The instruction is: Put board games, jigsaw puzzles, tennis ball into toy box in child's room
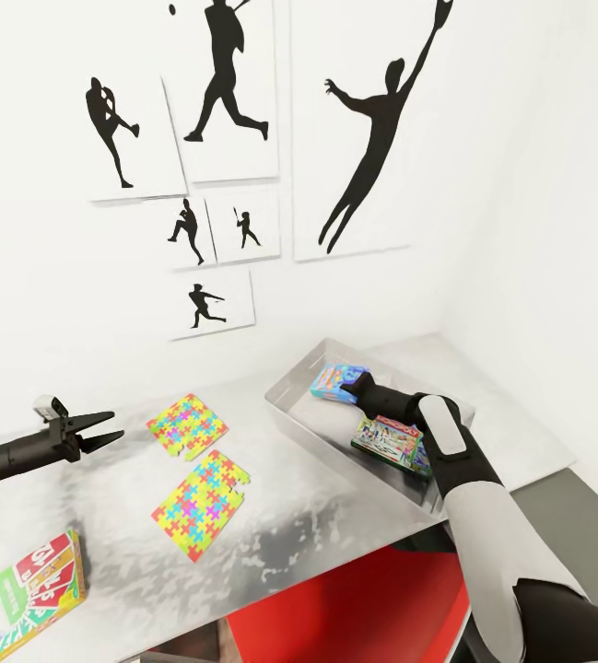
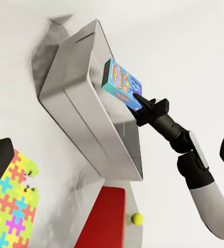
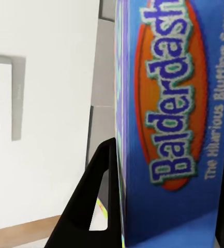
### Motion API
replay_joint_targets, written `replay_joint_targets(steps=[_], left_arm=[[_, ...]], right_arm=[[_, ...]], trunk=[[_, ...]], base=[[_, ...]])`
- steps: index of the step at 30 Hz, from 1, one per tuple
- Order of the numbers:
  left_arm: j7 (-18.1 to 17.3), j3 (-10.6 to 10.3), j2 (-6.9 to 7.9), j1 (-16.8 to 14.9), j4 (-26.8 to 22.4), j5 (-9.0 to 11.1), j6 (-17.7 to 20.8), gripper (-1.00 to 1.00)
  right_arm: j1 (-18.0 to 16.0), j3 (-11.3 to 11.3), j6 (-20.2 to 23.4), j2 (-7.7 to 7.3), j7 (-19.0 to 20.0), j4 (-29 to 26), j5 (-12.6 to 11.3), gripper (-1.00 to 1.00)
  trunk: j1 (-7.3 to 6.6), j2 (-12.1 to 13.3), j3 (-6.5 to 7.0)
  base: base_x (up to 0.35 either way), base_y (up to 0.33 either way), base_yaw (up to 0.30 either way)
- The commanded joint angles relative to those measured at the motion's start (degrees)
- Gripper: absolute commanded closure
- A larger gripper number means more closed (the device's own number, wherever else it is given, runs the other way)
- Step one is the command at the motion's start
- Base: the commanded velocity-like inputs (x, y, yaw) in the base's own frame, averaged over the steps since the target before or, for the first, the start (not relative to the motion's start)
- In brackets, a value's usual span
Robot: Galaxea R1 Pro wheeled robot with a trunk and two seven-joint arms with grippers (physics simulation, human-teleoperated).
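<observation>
On the table [image 1: 335,497], left to right: one SKIP-BO board game [image 1: 27,594]; left tool [image 1: 103,431], fingers apart, empty; two jigsaw puzzles [image 1: 188,426] [image 1: 202,502]; one toy box [image 1: 317,428] containing one green-and-white game [image 1: 392,444]. Right tool [image 1: 352,390] grips one blue game [image 1: 334,381], apparently above the box.

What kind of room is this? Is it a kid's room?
Probably a child's bedroom or playroom. Black sports prints hang on the white wall, two bright jigsaw puzzles lie on the grey table, and the right pincer holds a blue board game over a toy box.
</observation>
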Motion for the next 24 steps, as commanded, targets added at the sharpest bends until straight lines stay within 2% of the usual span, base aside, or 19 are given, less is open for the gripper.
replay_joint_targets(steps=[1, 11, 13, 16, 19, 21, 24], left_arm=[[-0.23, -0.03, 0.01, -0.04, 0.0, -0.02, 0.6, -1.0], [-0.23, -0.03, 0.07, -0.04, 0.0, -0.02, 0.57, -1.0], [-0.11, -0.03, -0.44, -0.04, 0.66, -0.26, 0.61, -1.0], [-0.08, -0.03, -0.44, -0.04, 0.71, -0.26, 0.62, -1.0], [-0.23, 0.12, -0.14, -0.38, 0.1, -0.37, 1.26, -1.0], [-0.23, 0.07, -0.34, -0.36, -0.55, -0.39, 1.9, -1.0], [-0.23, 0.05, -0.89, -0.32, 0.1, -0.48, 2.19, -1.0]], right_arm=[[-0.06, -0.29, 0.36, 0.09, 0.07, -0.02, 0.08, 1.0], [-0.06, -0.25, 0.42, 0.13, 0.12, -0.02, 0.04, 1.0], [-0.06, -0.36, 0.52, 0.79, 0.24, 0.18, -0.07, 1.0], [-0.06, -0.36, 0.52, 0.92, 0.29, 0.19, -0.08, 1.0], [0.6, -0.72, 1.19, 0.2, -0.25, -0.36, -0.15, 1.0], [1.25, -0.62, 1.86, -0.46, -0.93, -0.97, -0.03, 1.0], [2.22, -0.35, 1.54, -0.85, 0.03, -1.25, 0.2, 1.0]], trunk=[[0.03, -0.1, -0.1], [0.03, -0.1, -0.1], [0.03, -0.1, -0.1], [0.03, -0.1, -0.1], [0.03, -0.1, -0.1], [0.03, -0.1, -0.1], [0.03, -0.1, -0.1]], base=[[0.0, 0.0, 0.0], [0.0, 0.0, 0.0], [0.0, 0.0, 0.0], [0.0, 0.0, 0.0], [0.0, 0.0, 0.0], [0.0, 0.0, 0.0], [0.0, 0.0, 0.0]])
